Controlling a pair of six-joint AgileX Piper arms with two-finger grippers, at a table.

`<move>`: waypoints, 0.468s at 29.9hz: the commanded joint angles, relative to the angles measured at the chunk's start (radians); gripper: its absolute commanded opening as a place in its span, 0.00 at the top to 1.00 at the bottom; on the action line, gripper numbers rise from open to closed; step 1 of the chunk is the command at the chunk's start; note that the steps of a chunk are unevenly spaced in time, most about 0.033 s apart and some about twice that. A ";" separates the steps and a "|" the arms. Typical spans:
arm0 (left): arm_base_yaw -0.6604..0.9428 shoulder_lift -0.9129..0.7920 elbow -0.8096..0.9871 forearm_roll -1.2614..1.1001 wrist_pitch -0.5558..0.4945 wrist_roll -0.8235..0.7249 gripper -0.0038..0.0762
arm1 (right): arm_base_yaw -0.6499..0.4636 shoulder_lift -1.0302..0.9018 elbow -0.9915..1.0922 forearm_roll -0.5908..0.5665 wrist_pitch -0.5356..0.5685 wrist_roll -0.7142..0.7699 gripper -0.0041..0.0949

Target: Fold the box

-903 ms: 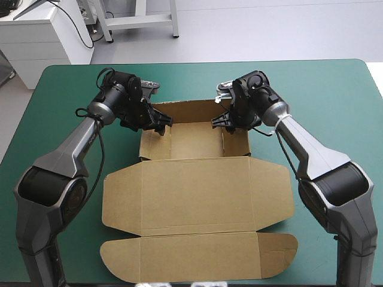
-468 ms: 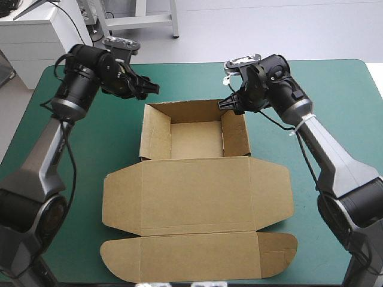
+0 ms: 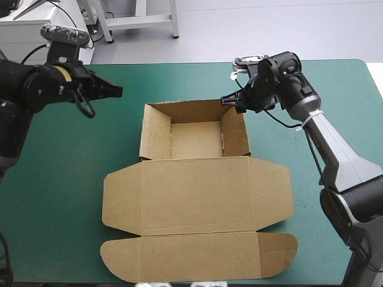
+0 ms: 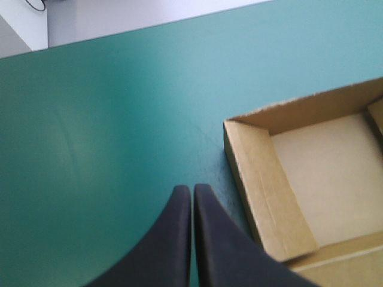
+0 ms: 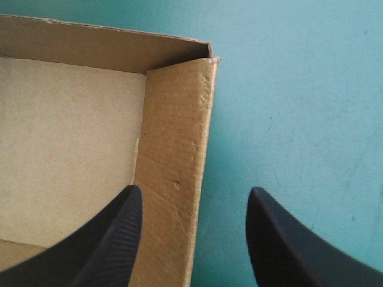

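Observation:
The brown box (image 3: 197, 191) lies mid-table. Its far part is an open tray (image 3: 196, 139) with walls raised, and the lid panel (image 3: 197, 257) lies flat toward the near edge. My left gripper (image 3: 118, 91) is shut and holds nothing. It hovers over the cover, off the tray's far left corner. In the left wrist view the gripper (image 4: 192, 190) points past the tray's left wall (image 4: 269, 185). My right gripper (image 3: 230, 101) is open above the tray's far right corner. Its fingers (image 5: 194, 197) straddle the right wall (image 5: 173, 149) without touching it.
The teal-green cover (image 3: 66, 155) shows in wide strips to the left and right of the box. The table's far edge runs a short way behind the tray. The flat lid reaches almost to the near edge.
My left arm has pulled away from the tray's far left corner, up and to the left, and its fingers have shut. My right gripper has lifted slightly off the far right corner, still open.

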 commanded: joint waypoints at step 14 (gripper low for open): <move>-0.005 -0.621 0.866 -0.048 -0.193 -0.009 0.96 | -0.010 0.059 0.068 0.068 -0.011 0.000 0.46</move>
